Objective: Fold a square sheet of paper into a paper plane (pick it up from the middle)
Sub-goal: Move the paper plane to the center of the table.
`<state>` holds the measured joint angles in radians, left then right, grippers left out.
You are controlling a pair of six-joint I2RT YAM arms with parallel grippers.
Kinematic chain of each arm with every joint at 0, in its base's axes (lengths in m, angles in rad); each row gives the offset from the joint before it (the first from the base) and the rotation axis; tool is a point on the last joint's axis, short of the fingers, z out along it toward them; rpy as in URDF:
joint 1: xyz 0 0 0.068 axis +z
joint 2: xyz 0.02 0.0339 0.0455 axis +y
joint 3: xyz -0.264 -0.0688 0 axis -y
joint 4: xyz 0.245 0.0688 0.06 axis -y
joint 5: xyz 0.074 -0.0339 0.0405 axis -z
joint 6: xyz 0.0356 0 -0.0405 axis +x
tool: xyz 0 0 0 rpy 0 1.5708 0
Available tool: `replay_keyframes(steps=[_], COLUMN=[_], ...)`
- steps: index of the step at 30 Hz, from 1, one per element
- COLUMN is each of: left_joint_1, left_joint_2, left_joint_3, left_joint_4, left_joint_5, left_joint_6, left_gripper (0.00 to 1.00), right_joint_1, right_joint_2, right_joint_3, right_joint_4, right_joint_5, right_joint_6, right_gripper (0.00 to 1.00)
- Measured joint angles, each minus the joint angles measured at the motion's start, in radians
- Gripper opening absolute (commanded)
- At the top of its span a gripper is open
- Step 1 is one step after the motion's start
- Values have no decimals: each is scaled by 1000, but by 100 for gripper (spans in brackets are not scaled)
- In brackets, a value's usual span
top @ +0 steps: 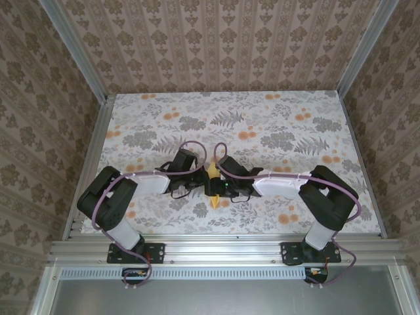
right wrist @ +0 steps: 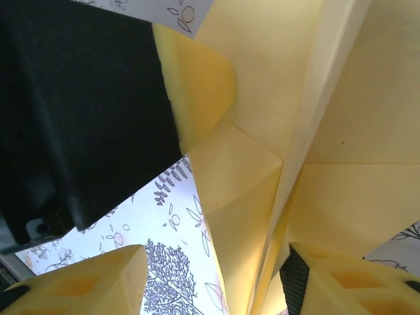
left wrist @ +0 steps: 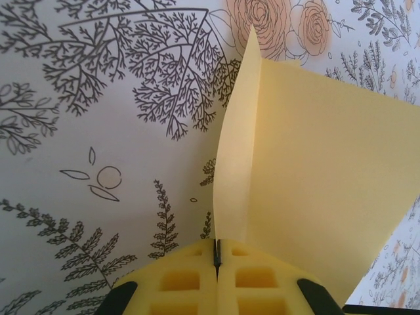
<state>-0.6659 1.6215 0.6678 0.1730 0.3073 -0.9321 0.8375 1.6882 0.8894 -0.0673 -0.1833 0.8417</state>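
Both arms reached inward and met over the middle of the flowered worktop (top: 197,111), with the yellow paper (top: 214,197) between their hands and clear of the near edge. The left hand (left wrist: 217,254) was closed tight on the paper, its two yellow foam fingers pressed together on the sheet's near edge. From that grip a folded flap stood upright along a crease, and a wider panel spread to the right above the worktop. In the right wrist view, the right hand (right wrist: 216,266) stood open, one finger (right wrist: 92,289) well off to the side with bare worktop showing beside it. The other finger sat close against the creased paper, which ran up between the two.
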Motion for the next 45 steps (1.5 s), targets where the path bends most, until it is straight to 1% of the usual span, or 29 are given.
replay_keyframes(steps=[3, 9, 15, 19, 24, 29, 31, 33, 35, 37, 42, 44, 45], left_joint_1=[0, 0, 0, 0, 2, 10, 14, 19, 27, 41, 112, 146, 169], left_joint_2=[1, 1, 1, 2, 2, 2, 2, 2, 0, -9, -101, -145, -171], left_joint_3=[0, 0, 0, 0, -1, -6, -13, -19, -22, -28, -47, -48, -48], left_joint_4=[0, 0, 1, 7, 11, 15, 15, 15, 15, 14, -22, -52, -79], left_joint_5=[3, 11, 14, 16, 19, 23, 23, 24, 31, 39, 52, 50, 42], left_joint_6=[-8, -19, -19, -19, -20, -33, -37, -39, -42, -44, -35, -24, -10], left_gripper=[4, 4, 4, 5, 9, 13, 14, 17, 21, 26, 47, 52, 53], right_joint_1=[11, 43, 47, 47, 47, 47, 47, 47, 47, 47, 39, 21, 5], right_joint_2=[6, 35, 48, 56, 85, 113, 113, 114, 114, 114, 109, 100, 93], right_joint_3=[0, 24, 51, 70, 101, 113, 119, 124, 127, 132, 186, 212, 225], right_joint_4=[-6, -58, -85, -99, -129, -151, -156, -166, -174, -185, -296, -341, -360], right_joint_5=[32, 115, 156, 176, 199, 211, 214, 216, 224, 233, 306, 337, 349], right_joint_6=[1, 4, 11, 23, 31, 49, 52, 54, 56, 55, 18, -13, -34], right_gripper=[47, 39, 27, 26, 20, 19, 16, 10, 7, 6, 5, 5, 5])
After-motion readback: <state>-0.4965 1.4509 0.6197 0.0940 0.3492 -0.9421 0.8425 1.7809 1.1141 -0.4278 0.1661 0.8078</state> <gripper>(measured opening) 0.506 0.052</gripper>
